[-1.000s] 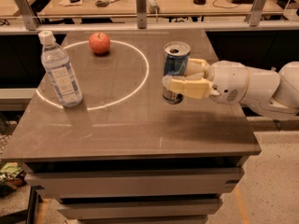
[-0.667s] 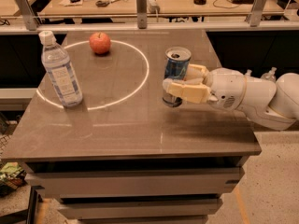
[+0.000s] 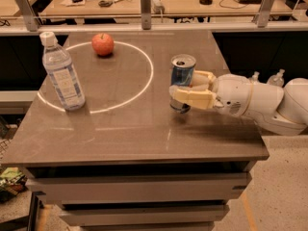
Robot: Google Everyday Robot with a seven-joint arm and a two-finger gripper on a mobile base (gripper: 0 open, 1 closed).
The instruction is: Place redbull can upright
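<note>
Jaws of the cream two-finger gripper [image 3: 186,87] clamp the slim blue-and-silver metal redbull can [image 3: 183,71] from its right; long axis near vertical, silver top up, base at or just above the grey-brown surface [image 3: 120,129], beside the white circle [image 3: 150,76].

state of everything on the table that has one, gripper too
redbull can: upright, held at its lower half
gripper: over the table, shut on the redbull can
water bottle: upright, cap on, not held
apple: resting inside the white circle, not held
</note>
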